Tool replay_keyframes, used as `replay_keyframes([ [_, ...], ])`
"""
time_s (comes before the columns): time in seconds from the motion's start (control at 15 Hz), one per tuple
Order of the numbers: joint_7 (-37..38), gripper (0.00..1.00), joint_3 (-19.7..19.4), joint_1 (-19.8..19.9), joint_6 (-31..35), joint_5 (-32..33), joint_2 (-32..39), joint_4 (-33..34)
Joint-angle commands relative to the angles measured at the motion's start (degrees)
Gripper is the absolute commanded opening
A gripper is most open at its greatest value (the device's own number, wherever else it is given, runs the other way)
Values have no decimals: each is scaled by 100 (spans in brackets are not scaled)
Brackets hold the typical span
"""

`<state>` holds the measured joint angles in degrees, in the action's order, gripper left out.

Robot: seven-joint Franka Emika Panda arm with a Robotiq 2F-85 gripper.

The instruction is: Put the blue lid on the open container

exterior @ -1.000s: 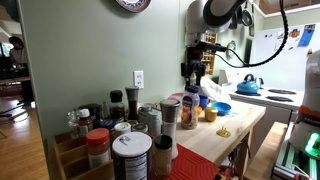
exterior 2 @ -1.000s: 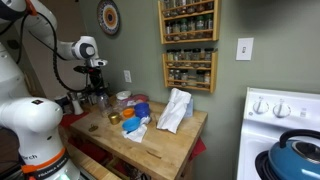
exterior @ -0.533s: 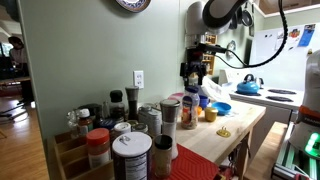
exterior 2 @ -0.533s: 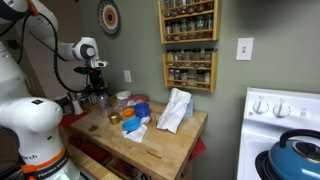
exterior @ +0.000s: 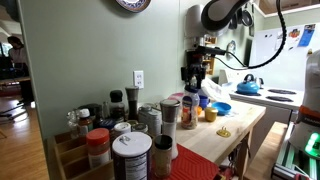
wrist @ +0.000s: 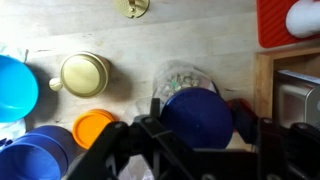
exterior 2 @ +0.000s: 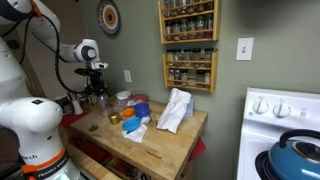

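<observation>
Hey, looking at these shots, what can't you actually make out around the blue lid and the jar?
- Whether the hand grips the blue lid: in the wrist view its dark tips are blurred and end on either side of the lid.
- The mouth of the clear jar: in the wrist view the lid covers most of it.
- Whether the lid sits flush on the jar: both exterior views show them under the arm, but too small to tell.

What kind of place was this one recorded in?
Most likely a home kitchen: wall-mounted spice racks full of jars, a white stove with a blue kettle on it, and a wooden countertop.
</observation>
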<state>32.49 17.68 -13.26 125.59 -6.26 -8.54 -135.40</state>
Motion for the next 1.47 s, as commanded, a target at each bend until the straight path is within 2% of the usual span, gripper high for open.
replay_keyframes([
  [0.0,-49,45,-20,-23,36,-52,4,-26],
  [0.6,10,45,14,-19,-336,185,-47,219],
  [1.0,19,45,58,-42,-1152,368,179,533],
  [1.4,-7,45,59,-98,-1244,370,327,647],
])
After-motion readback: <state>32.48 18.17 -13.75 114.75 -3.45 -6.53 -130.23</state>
